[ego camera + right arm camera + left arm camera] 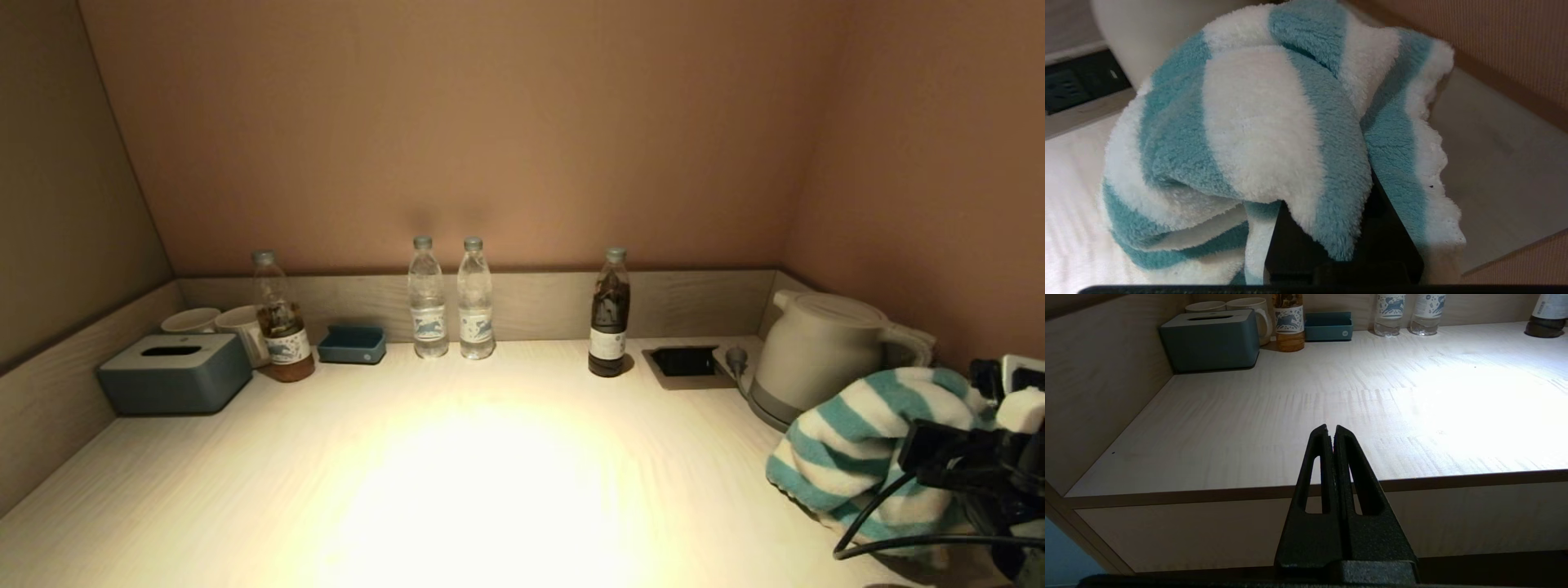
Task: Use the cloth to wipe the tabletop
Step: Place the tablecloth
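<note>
Head view: the right gripper [931,457] clutches the striped cloth [849,445] at lower right, above the tabletop [490,490] (wiping apparently not begun); the left gripper [1332,430], fingers pressed together, waits off the table's front edge.

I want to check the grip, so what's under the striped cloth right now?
The cloth drapes over the right gripper; only the dark base shows below it. The fingertips are covered, so how they hold it can't be seen. The tabletop lies beneath.
</note>
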